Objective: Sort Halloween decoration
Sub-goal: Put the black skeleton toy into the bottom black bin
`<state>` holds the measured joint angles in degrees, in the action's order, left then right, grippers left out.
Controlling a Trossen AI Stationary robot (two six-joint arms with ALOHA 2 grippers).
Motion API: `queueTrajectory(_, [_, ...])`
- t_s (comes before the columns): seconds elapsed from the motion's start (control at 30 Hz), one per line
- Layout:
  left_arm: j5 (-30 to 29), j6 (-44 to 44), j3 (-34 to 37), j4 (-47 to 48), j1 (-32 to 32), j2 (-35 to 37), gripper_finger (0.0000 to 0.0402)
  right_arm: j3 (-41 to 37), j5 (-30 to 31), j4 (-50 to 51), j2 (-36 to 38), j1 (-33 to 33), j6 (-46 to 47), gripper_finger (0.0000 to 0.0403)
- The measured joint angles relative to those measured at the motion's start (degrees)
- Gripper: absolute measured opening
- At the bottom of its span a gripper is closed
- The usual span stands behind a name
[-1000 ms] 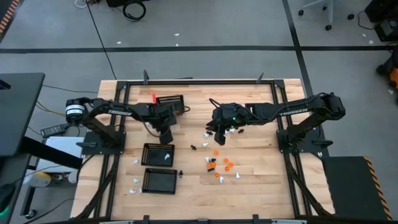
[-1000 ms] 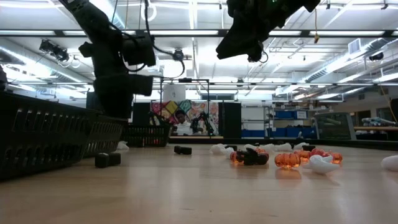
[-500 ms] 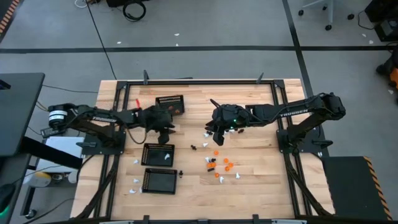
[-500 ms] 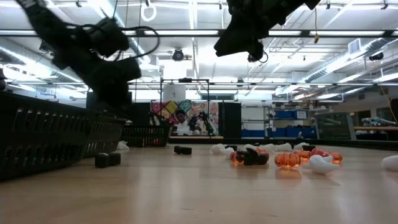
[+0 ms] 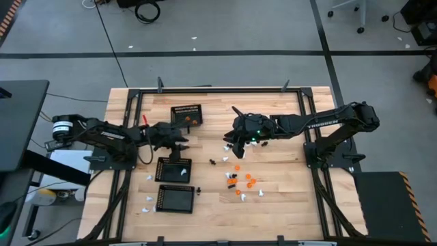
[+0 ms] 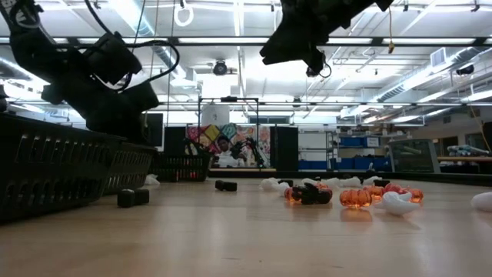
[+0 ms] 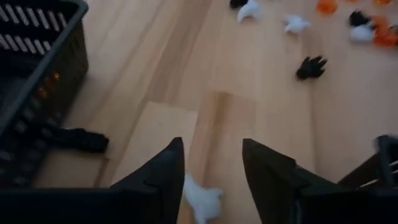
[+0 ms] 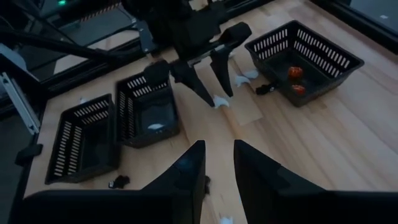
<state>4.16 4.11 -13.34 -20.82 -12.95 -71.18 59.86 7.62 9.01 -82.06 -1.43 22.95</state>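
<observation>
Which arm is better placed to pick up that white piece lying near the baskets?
Left. The left gripper is right over the white piece, jaws open around it. The right gripper hovers farther off.

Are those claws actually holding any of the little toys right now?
No. The left gripper stands open over a white piece on the table; the right gripper, slightly parted, hangs empty.

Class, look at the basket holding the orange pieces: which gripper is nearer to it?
Left. The left gripper hangs just in front of the basket, open above a white piece. The right gripper hovers farther off, over the loose pile.
</observation>
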Motion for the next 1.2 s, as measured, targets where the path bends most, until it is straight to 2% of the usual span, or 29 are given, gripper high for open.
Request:
queueTrajectory(0.2, [-0.50,-1.61,0.00,0.67,-0.78,-3.12,0.0194,0.00,0.11,-0.49,0.00,0.00,0.76,0.0089])
queueTrajectory(0.8, [0.05,-0.23,-0.98,1.38,-0.68,-4.95,0.0185,0.00,0.24,-0.84,0.00,-0.02,0.93,0.0089])
queueTrajectory(0.97, [0.05,-0.80,-1.10,4.63,-0.74,-4.88,0.0178,0.00,0.24,-0.84,-0.02,-0.02,0.93,0.0089])
queueTrajectory(1.2, [1.73,2.57,-1.25,4.84,-0.64,-4.03,0.0163,0.00,0.24,-0.84,-0.02,-0.02,0.92,0.0089])
